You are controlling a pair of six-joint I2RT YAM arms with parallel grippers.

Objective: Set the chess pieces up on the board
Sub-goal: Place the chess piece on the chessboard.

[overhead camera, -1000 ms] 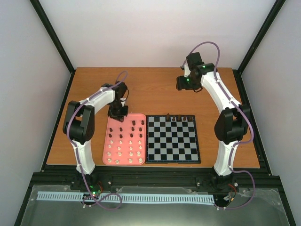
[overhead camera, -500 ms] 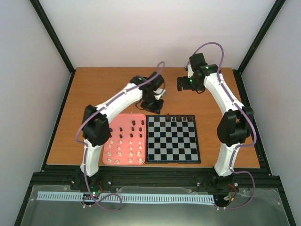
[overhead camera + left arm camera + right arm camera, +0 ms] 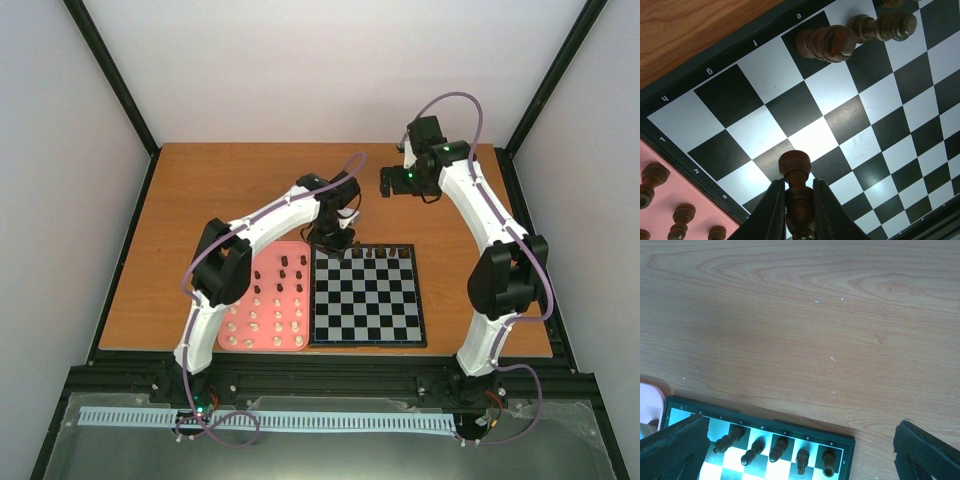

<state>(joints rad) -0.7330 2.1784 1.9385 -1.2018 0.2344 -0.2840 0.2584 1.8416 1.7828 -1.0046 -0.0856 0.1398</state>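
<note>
The board [image 3: 365,310] lies near the table's front edge with several dark pieces [image 3: 380,251] standing on its far row. My left gripper [image 3: 330,238] hovers over the board's far left corner. In the left wrist view it [image 3: 799,186] is shut on a dark brown piece [image 3: 795,165], held above the squares [image 3: 760,132] near the h corner. Other dark pieces [image 3: 826,42] stand further along the row. My right gripper [image 3: 392,182] is open and empty above the bare table behind the board. Its view shows the board's far edge [image 3: 790,426] and the row of dark pieces [image 3: 777,447].
A pink tray [image 3: 262,347] touches the board's left side. It holds several dark pieces [image 3: 283,272] in its far rows and several cream pieces [image 3: 257,322] nearer me. Its edge shows in the left wrist view [image 3: 690,190]. Black frame rails border the wooden table.
My left arm has swung right from the pink tray to the board's far left corner, carrying the dark piece. My right gripper has drifted slightly to the right.
</note>
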